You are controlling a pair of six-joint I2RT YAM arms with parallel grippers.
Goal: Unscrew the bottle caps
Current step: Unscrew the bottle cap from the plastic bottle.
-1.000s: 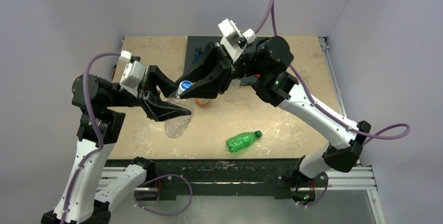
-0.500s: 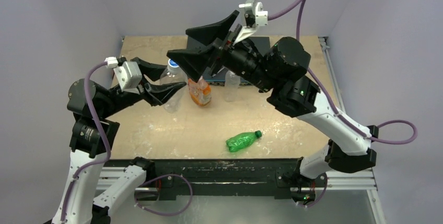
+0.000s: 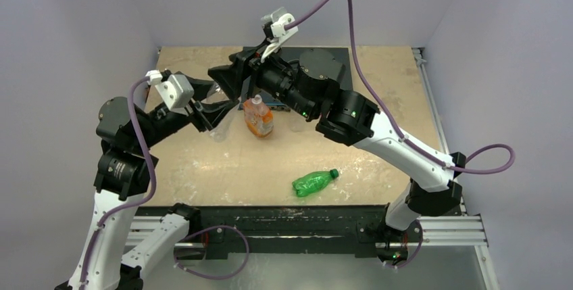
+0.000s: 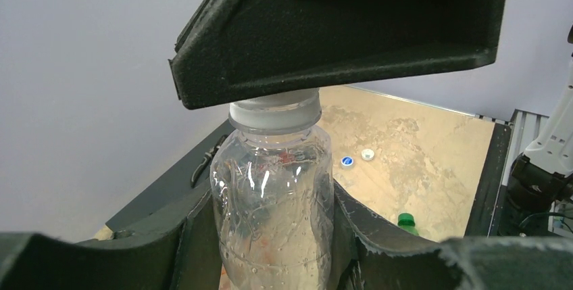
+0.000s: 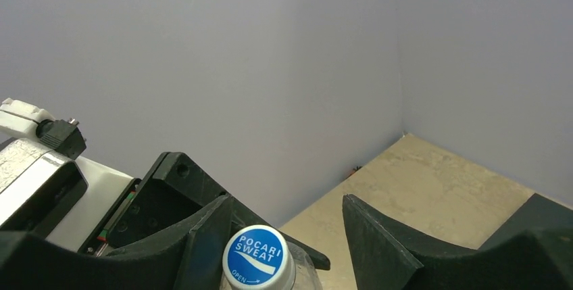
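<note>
Our right jaws have swung toward frame left, open astride the Pocari Sweat cap (image 5: 255, 257); our left jaws grip its clear bottle (image 4: 273, 202).

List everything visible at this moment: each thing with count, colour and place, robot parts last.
clear bottle: one, transparent and crinkled, held over the far left of the table
screwed-on cap: one, white with a blue printed top, on the clear bottle's neck
orange bottle: one, orange, standing mid-table
green bottle: one, green, lying on its side towards the near edge, capped
blue-faced loose cap: one, on the table
white loose cap: one, beside the blue-faced one
dark mat: one, black, far edge
table: one, tan
left hand: one, black, shut on the clear bottle's body
right hand: one, black, open, fingers either side of the screwed-on cap
</note>
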